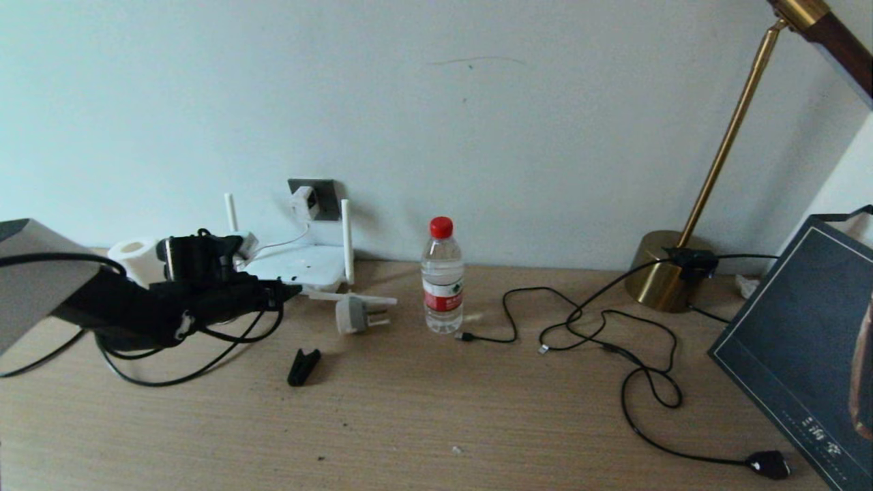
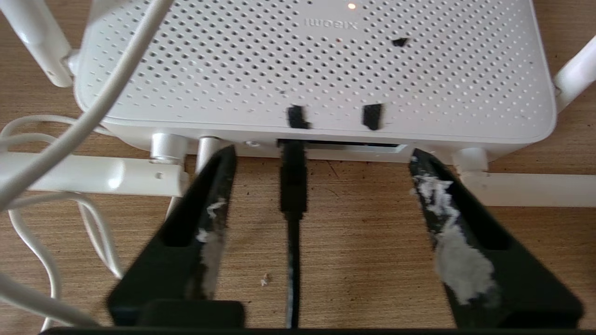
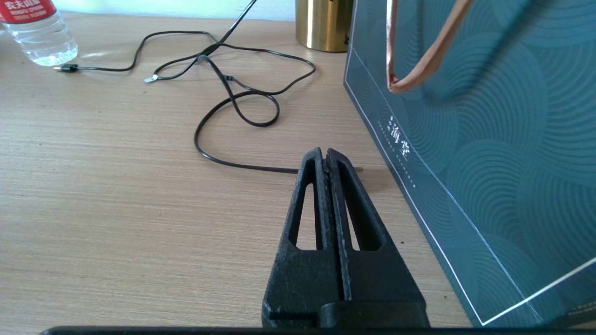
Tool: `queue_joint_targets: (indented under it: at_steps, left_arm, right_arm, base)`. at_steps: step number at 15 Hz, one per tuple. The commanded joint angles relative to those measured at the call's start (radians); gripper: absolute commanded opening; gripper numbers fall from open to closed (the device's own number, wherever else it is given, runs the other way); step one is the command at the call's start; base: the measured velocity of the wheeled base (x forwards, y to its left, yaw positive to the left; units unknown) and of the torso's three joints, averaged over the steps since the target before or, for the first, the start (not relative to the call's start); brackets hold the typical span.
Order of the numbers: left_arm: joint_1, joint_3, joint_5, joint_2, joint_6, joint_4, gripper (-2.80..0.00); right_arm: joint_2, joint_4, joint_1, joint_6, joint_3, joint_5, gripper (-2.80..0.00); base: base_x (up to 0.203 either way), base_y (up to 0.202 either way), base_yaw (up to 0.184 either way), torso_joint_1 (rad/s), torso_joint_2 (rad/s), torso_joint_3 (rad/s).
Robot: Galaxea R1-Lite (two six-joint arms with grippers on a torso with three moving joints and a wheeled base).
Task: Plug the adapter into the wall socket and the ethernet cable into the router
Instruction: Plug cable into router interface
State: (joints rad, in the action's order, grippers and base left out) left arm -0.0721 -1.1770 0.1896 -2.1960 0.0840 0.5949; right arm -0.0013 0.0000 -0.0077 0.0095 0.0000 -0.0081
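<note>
Both plugs look seated: the adapter (image 1: 304,202) in the socket (image 1: 326,192) beyond the left end effector (image 2: 321,160), whose fingers stand apart around the cable (image 2: 293,179) entering the router (image 2: 316,65).

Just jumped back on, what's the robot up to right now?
The left gripper sits open at the router, its fingers either side of the ethernet cable, whose plug is in a port on the router's edge. The adapter is already on the wall socket. The right gripper rests shut near a teal bag.
</note>
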Motion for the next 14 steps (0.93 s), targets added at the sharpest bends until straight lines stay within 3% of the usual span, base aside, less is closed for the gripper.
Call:
queue_joint_targets:
  at_steps: [1, 5, 10, 11, 14]
  left_arm:
    - [0.000, 0.003, 0.001, 0.001, 0.000, 0.003, 0.00]
    - [0.010, 0.043, 0.001, 0.018, 0.000, 0.012, 0.00]
    - [0.061, 0.166, 0.002, 0.157, 0.001, 0.014, 0.00]
    - [0.068, 0.197, 0.002, 0.197, 0.001, 0.014, -2.80]
    - [0.085, 0.272, 0.002, 0.341, 0.002, 0.013, -2.80]
  right_arm:
    - [0.001, 0.000, 0.000, 0.001, 0.000, 0.000, -2.80]
    - [0.001, 0.000, 0.000, 0.001, 0.000, 0.000, -2.80]
    - [0.001, 0.000, 0.000, 0.001, 0.000, 0.000, -2.80]
    - [0.001, 0.000, 0.000, 0.000, 0.000, 0.000, -2.80]
    - [0.001, 0.000, 0.000, 0.001, 0.000, 0.000, -2.80]
  base:
    - [0.000, 0.000, 0.000, 0.000, 0.00, 0.000]
    - [0.000, 0.000, 0.000, 0.000, 0.00, 0.000]
    - [0.000, 0.000, 0.000, 0.000, 0.00, 0.000]
    - [0.000, 0.000, 0.000, 0.000, 0.00, 0.000]
    - [0.000, 0.000, 0.000, 0.000, 0.00, 0.000]
